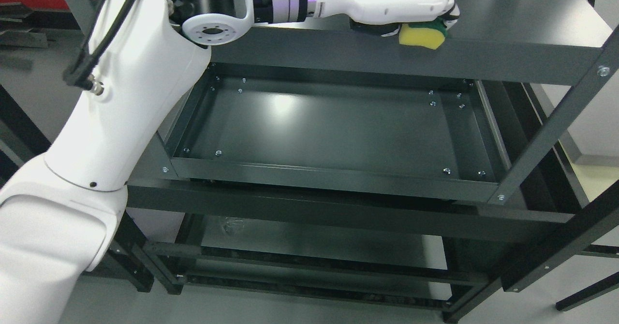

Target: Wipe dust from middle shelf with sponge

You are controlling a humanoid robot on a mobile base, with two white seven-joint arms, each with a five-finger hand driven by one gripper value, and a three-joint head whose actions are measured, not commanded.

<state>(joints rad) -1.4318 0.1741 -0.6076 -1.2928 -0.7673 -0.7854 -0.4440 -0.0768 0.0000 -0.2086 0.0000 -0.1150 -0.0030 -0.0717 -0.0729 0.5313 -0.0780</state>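
- Our left hand (401,0), at the top centre of the frame, is clamped on the yellow and green sponge (422,35).
- The sponge sits at the front edge of the middle shelf (522,9), the target.
- The middle shelf (329,130), at the top of the frame, has the sponge touching it; we judge its wiping under way.
- What is left: keep sweeping the sponge along the middle shelf.
- Our right hand is out of view.

No legible text, labels, brand marks or numbers anywhere in view: none on the white arm (121,96), the dark metal shelf (338,179) or the sponge (421,36).
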